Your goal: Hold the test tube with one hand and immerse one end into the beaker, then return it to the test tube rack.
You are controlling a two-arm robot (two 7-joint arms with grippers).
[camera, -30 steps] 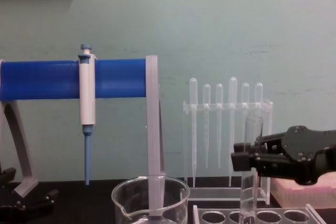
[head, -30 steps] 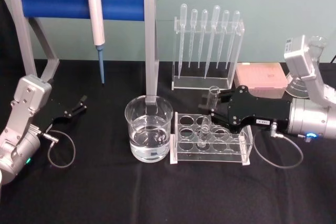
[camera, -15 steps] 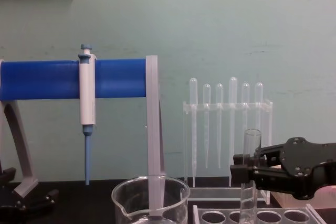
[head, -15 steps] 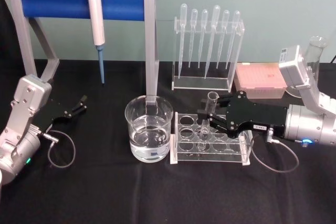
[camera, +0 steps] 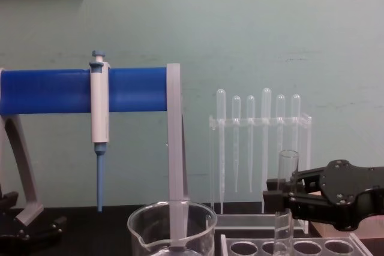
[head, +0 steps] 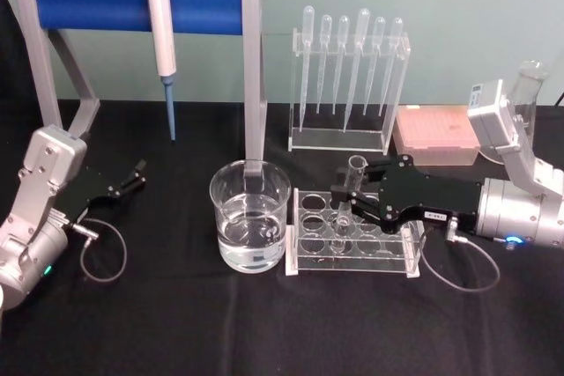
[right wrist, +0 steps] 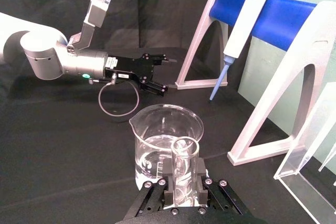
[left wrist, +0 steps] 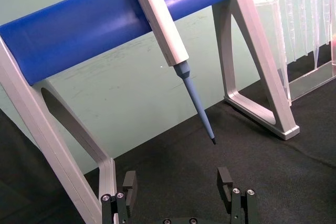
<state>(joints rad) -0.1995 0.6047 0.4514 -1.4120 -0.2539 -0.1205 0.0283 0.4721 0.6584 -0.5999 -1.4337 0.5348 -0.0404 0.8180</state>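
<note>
Head view first: we see the right gripper (head: 350,195) closed on the test tube (head: 349,195), pinching it a little below its rim. The black fingers reach in level from the right, ahead of a silver wrist lit by a blue ring, so the arm lies roughly horizontal above the table. We see the tube standing upright, long axis vertical, open mouth on top, rounded end lowered into a hole of the clear tube rack (head: 353,233). In the chest view the tube (camera: 285,205) rises plumb through the gripper (camera: 282,199) into the rack.

Just left of the rack stands the beaker (head: 250,226), partly filled with clear liquid and apart from the tube.

Far on the left, we find the left gripper (head: 130,178) resting low by the blue-barred stand (head: 137,0), fingers spread and holding nothing.
</note>
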